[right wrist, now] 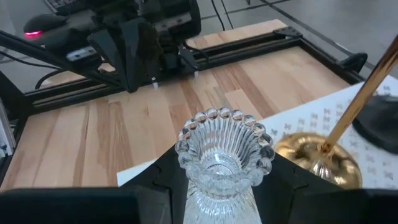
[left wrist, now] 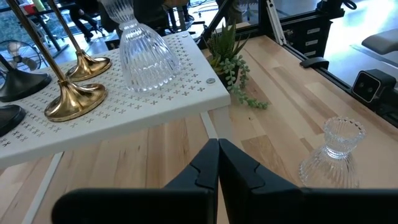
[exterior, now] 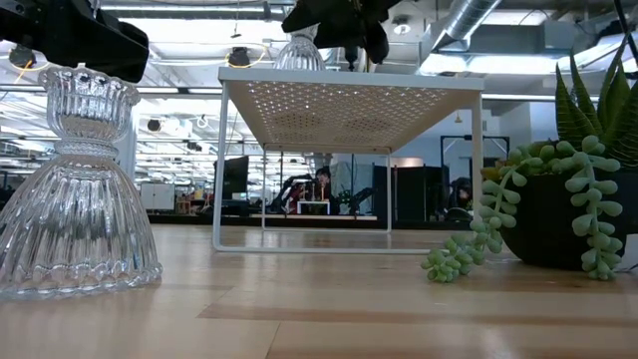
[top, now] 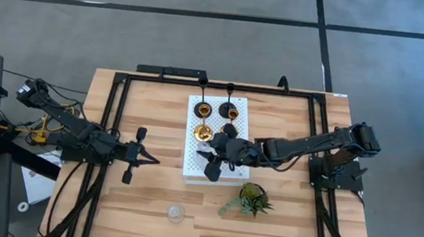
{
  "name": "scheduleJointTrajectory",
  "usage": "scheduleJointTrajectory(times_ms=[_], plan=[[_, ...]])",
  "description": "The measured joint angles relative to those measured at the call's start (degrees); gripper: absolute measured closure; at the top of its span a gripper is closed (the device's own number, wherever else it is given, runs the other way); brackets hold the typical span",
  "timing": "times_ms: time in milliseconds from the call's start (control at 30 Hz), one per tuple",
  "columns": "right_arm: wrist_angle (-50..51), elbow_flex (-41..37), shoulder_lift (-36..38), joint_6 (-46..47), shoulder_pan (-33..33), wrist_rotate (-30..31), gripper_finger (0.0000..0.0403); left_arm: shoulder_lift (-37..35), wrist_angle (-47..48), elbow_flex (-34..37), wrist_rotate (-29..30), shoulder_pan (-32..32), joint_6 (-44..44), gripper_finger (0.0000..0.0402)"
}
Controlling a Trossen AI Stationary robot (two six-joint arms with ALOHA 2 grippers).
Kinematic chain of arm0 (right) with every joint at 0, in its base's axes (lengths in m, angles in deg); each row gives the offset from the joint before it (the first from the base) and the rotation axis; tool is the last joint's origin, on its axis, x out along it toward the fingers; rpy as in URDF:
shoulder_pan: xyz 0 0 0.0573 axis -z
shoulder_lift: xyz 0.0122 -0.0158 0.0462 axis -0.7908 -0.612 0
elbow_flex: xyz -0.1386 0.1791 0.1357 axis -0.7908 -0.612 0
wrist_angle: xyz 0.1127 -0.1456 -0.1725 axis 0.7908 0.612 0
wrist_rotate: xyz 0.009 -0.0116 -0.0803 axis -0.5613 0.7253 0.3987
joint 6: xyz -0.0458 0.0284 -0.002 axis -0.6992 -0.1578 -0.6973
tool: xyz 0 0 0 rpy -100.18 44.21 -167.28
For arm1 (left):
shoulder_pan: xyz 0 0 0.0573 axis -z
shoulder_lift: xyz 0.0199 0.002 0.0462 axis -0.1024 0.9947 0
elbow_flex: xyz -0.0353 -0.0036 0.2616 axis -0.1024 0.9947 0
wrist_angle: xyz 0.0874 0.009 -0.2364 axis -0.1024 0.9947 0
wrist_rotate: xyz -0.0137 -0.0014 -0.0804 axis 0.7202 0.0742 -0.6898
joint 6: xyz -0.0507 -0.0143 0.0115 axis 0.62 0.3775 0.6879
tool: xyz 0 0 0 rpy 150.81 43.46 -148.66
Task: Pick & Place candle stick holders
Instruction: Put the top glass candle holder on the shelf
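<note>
A white perforated board stands on the table's middle. On it stand two black holders and two gold holders. My right gripper is over the board's near part, part open around a clear glass holder, whose ribbed base rests on the board. A second clear glass holder stands on its base on the table near the front edge, and it also shows in the left wrist view. My left gripper is shut and empty, left of the board. My right gripper is around the glass holder's neck, just under the beaded cup, with one finger on each side. It comes from the table's right. The holder is upright with its base on the board.
A small green plant in a dark pot stands right of the board's near corner. A black frame runs along the table's edges. Bare wood lies between my left gripper and the glass holder at the front.
</note>
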State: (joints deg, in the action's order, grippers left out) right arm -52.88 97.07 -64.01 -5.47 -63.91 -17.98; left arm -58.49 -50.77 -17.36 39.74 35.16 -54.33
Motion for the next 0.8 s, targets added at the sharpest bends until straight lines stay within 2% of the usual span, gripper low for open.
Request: scheduleJointTrajectory(times_ms=[433, 800], plan=[[0.37, -0.12, -0.04, 0.34, 0.17, -0.48, 0.0266, -0.01, 0.0, 0.0, 0.0, 0.0, 0.0, 0.0392], [0.08, -0.12, -0.04, -0.18, 0.21, -1.95, 0.0238, -0.01, 0.0, 0.0, 0.0, 0.0, 0.0, 0.0392]])
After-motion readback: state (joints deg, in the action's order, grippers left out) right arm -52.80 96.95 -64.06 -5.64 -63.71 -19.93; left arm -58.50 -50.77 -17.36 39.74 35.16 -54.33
